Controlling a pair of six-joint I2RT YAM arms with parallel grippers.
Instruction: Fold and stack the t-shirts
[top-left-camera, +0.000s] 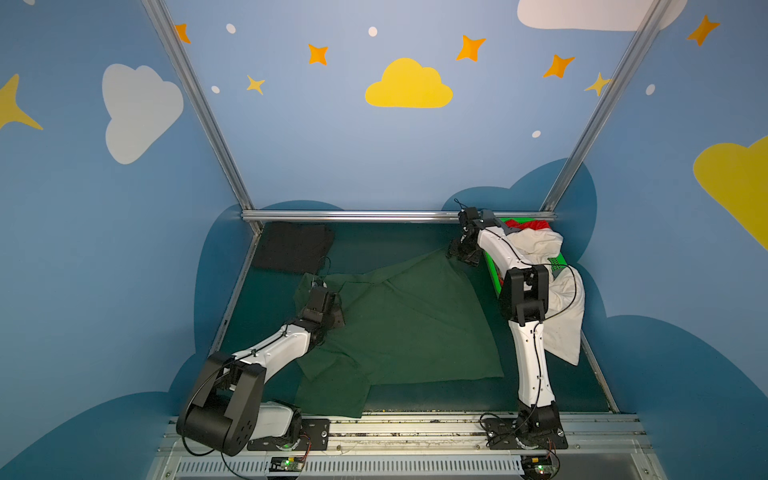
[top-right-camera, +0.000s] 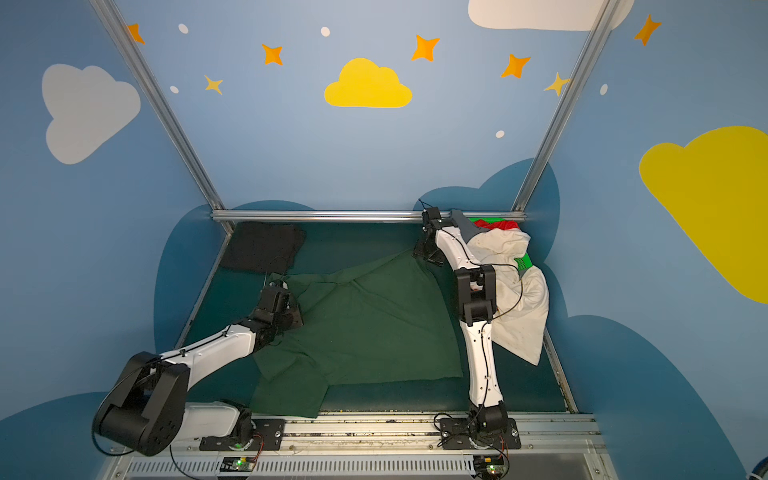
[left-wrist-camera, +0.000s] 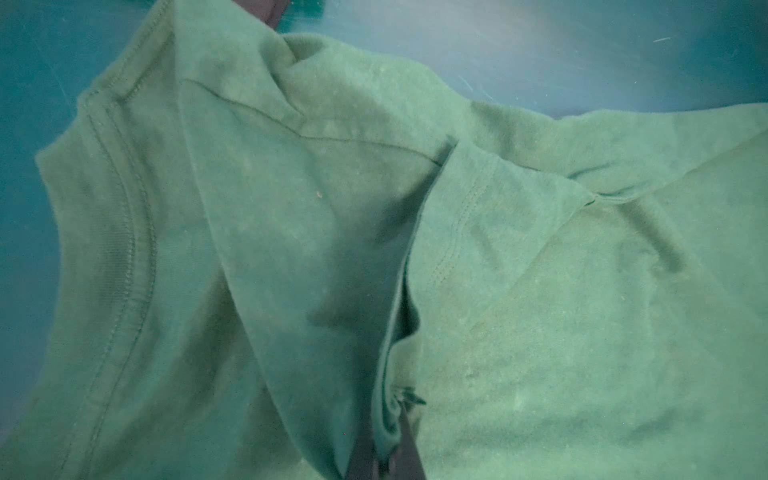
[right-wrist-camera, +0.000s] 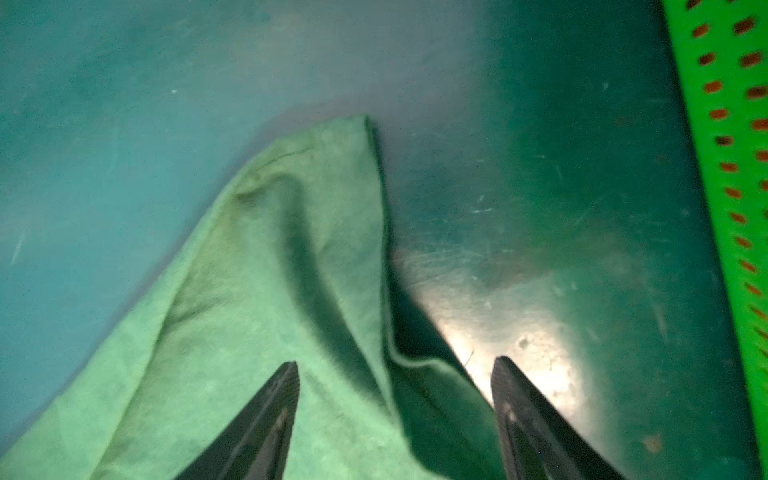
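A dark green t-shirt (top-left-camera: 407, 324) (top-right-camera: 365, 324) lies spread over the middle of the table in both top views. My left gripper (top-left-camera: 332, 309) (left-wrist-camera: 388, 453) is shut on a pinched fold of it near the sleeve and collar (left-wrist-camera: 124, 249). My right gripper (top-left-camera: 459, 253) (right-wrist-camera: 397, 362) stands open just over the shirt's far right corner (right-wrist-camera: 324, 174), one finger over cloth and one over bare table. A folded black t-shirt (top-left-camera: 293, 247) lies at the back left. A cream-white t-shirt (top-left-camera: 561, 316) hangs over the basket, with a red t-shirt (top-left-camera: 534, 225) inside it.
A bright green mesh basket (top-left-camera: 492, 270) (right-wrist-camera: 727, 166) stands at the back right, close beside my right gripper. A metal rail (top-left-camera: 374, 216) runs along the table's far edge. The right arm's elbow (top-left-camera: 523, 299) sits in front of the hanging white cloth.
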